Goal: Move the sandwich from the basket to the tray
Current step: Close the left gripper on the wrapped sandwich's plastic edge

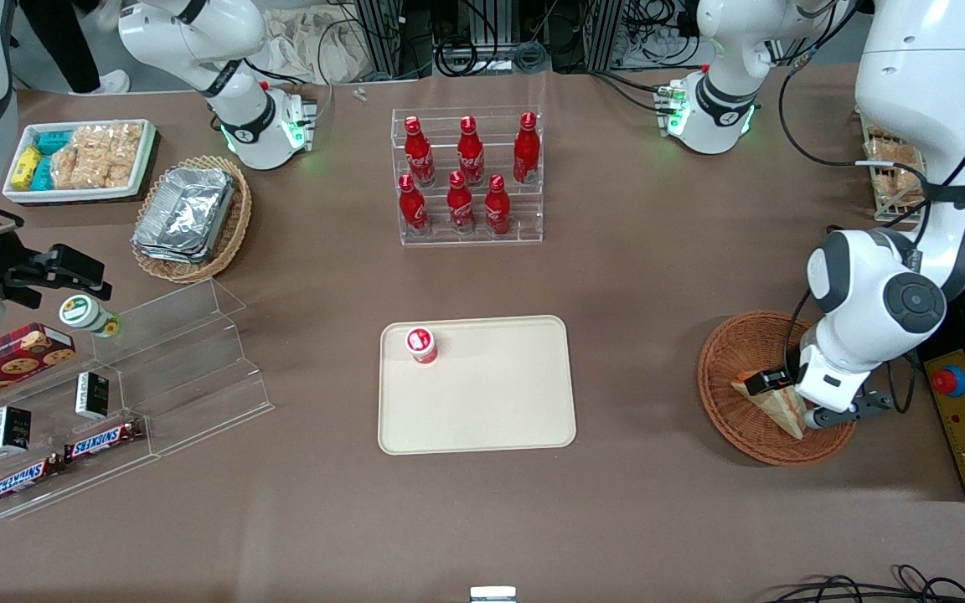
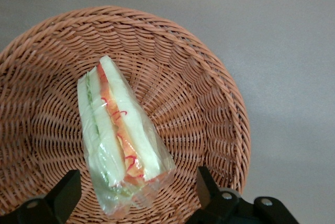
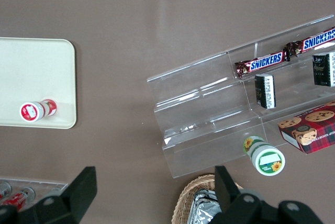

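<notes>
— So, what do we have in front of us?

— We see a brown table. Toward the working arm's end sits the basket (image 1: 730,368), a round reddish-brown wicker bowl. Inside it lies the sandwich (image 2: 119,140), a triangular wedge in clear wrap, with orange-red and green filling showing along its cut edge.

— And where is the gripper?

— We find the gripper (image 2: 137,192) low over the basket, its two black fingers (image 2: 62,195) spread wide apart, one on either side of the sandwich's broad end. We see a gap between each finger and the wrap, so nothing is gripped.

— Where is the tray?

— We see the tray (image 1: 499,410), cream-beige with rounded corners, lying flat near the middle of the table, well apart from the basket. A small red-capped bottle (image 1: 420,345) stands on one of its corners.

— Anything else nearby?

— Farther from the front camera than the tray, we see a clear rack (image 1: 467,180) holding six red bottles.
</notes>
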